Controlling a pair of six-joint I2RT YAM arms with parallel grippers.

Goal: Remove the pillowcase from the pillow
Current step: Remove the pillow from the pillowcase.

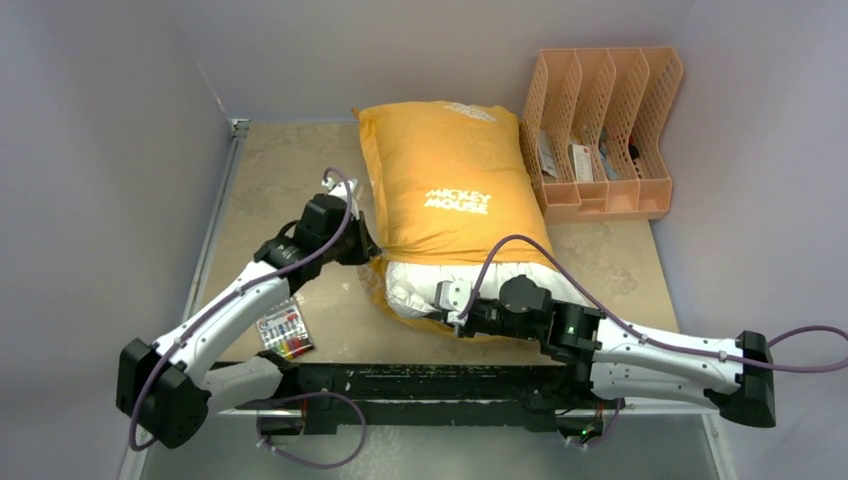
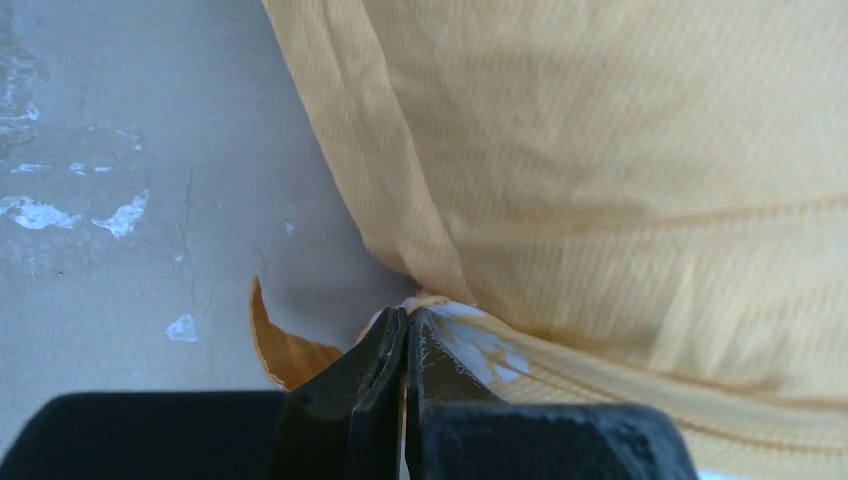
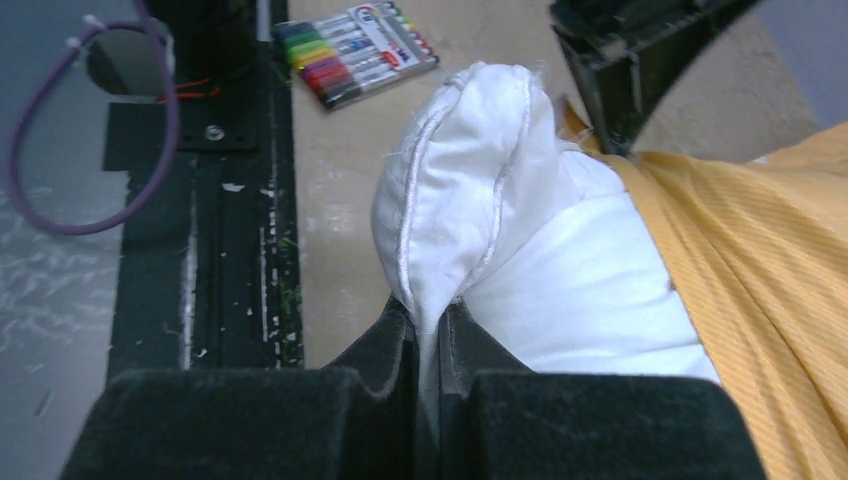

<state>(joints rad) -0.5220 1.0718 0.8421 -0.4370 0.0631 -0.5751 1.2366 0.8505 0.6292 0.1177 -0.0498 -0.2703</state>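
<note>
Nearest me, my right fingers (image 3: 385, 340) pinch the pillow (image 3: 560, 290) by its puffy white seamed corner. My left fingers (image 2: 380, 350) are clamped on the ribbed orange pillowcase (image 1: 450, 180) hem. It lies lengthwise on the table (image 1: 290, 170), opening facing me.

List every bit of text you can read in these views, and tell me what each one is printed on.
"MICKEY MOUSE": white letters on the orange pillowcase, seen from the top camera.
White print at the pillowcase's far end: too blurred to read.
Label on the marker pack: too small to read.
Labels on the items in the file rack: too small to read.
</note>
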